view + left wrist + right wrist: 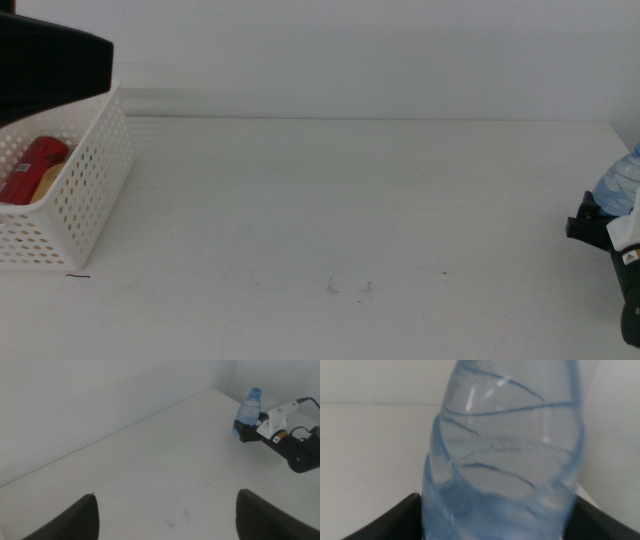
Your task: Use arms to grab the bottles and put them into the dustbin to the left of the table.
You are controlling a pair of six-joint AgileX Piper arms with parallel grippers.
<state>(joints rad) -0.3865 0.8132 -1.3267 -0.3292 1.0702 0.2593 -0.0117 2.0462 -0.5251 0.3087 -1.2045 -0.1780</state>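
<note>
Right gripper at 3 o'clock clamped the water bottle; left gripper gaped empty; next: carry it to dustbin.

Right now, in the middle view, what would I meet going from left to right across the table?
White dustbin holding the red can → bare table with small dark marks → water bottle in the right gripper at the edge.

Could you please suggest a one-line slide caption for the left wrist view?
Right gripper closed around the upright water bottle at the table's far edge.
</note>
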